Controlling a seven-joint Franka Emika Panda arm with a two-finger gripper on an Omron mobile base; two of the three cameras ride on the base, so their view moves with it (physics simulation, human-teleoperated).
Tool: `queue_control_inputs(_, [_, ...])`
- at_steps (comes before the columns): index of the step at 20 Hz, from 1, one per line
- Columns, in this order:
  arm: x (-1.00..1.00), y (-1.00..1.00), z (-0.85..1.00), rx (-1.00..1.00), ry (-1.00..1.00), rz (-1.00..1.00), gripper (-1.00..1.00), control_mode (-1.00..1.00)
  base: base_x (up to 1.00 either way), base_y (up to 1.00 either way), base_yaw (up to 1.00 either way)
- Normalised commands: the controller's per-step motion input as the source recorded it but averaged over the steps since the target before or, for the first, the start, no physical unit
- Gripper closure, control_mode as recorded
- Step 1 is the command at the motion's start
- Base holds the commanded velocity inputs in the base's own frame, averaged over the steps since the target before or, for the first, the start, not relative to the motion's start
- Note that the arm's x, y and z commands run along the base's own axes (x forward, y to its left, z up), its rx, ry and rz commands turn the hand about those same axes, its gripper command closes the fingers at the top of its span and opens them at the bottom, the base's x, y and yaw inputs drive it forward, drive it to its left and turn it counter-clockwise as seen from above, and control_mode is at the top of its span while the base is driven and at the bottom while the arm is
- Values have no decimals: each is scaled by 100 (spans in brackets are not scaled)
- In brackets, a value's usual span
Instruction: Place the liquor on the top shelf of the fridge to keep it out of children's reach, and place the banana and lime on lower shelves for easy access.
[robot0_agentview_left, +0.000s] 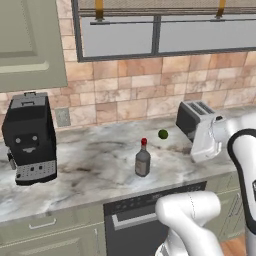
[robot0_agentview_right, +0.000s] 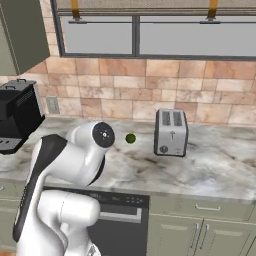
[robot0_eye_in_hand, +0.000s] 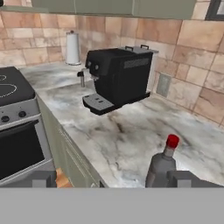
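Squat glass liquor (robot0_agentview_left: 142, 161) upright on veined marble counter (robot0_agentview_left: 95, 165); jaws wide, empty.

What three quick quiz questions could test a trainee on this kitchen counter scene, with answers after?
1. True or false: the bottle stands upright on the counter.
2. Which lies nearer the toaster: A the lime, B the coffee machine?
3. Fill in: the gripper's jaws are ____.

Key: 1 true. 2 A. 3 open, holding nothing.
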Motion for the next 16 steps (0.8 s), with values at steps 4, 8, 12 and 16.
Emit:
queue_control_inputs(4, [15,8,-32,0,0,16,-100,-100,0,0,0])
queue_control_inputs(8, [19,10,-27,2,0,13,-100,-100,0,0,0])
queue_control_inputs(12, [26,16,-15,4,0,8,-100,-100,0,0,0])
queue_control_inputs(16, [28,21,-6,4,0,3,-100,-100,0,0,0])
